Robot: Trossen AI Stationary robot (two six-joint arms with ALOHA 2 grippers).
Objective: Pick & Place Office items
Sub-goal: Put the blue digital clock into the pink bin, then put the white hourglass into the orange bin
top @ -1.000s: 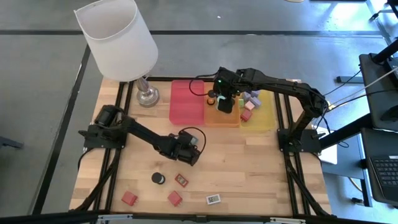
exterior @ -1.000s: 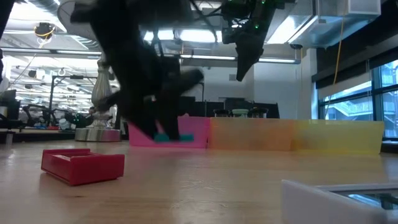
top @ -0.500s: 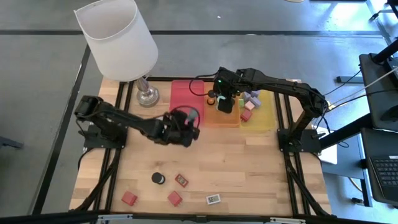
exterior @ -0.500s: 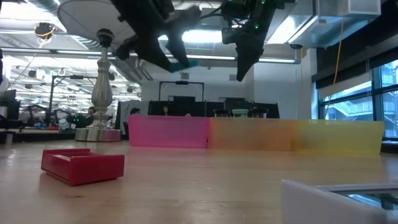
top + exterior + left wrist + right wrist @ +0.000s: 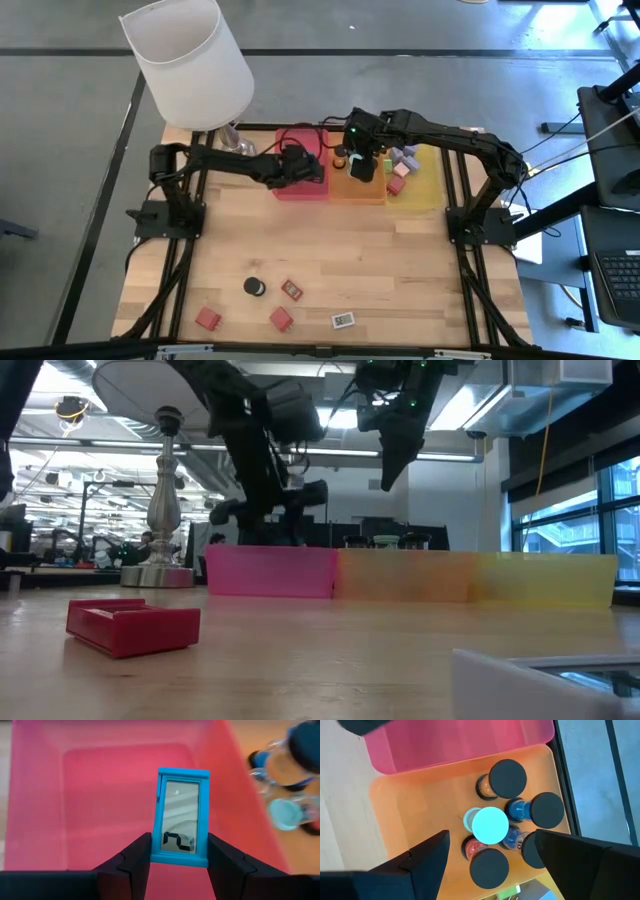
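On the left of the table (image 5: 400,260) you see the white-shaded lamp (image 5: 188,62) at the back corner, its base just beside the red tray (image 5: 300,185). On the open wood at the near edge lie five of the office items: a red block (image 5: 208,318), a black cylinder (image 5: 254,286), a small red flat block (image 5: 292,289), another red block (image 5: 281,319) and a white flat block (image 5: 343,320), all well apart from the trays.

Your left gripper (image 5: 179,851) reaches over the red tray. Its fingers (image 5: 136,851) are closed partway against the two long edges of a teal flat block (image 5: 181,817), which has a pale window on its face; in the left wrist view the block is gripped above the tray floor. In the low view the gripper (image 5: 290,510) hangs just above the tray wall.

Next comes the orange tray (image 5: 340,190), touching the red one. Your right gripper (image 5: 487,851) hovers above it with its fingers (image 5: 427,857) spread apart and nothing between them. Below it stand several black cylinders (image 5: 508,777) clustered together, some showing orange, blue, red and pale teal ends.

Farthest right you find the yellow tray (image 5: 425,190), holding lavender, pink and green cubes (image 5: 405,158).
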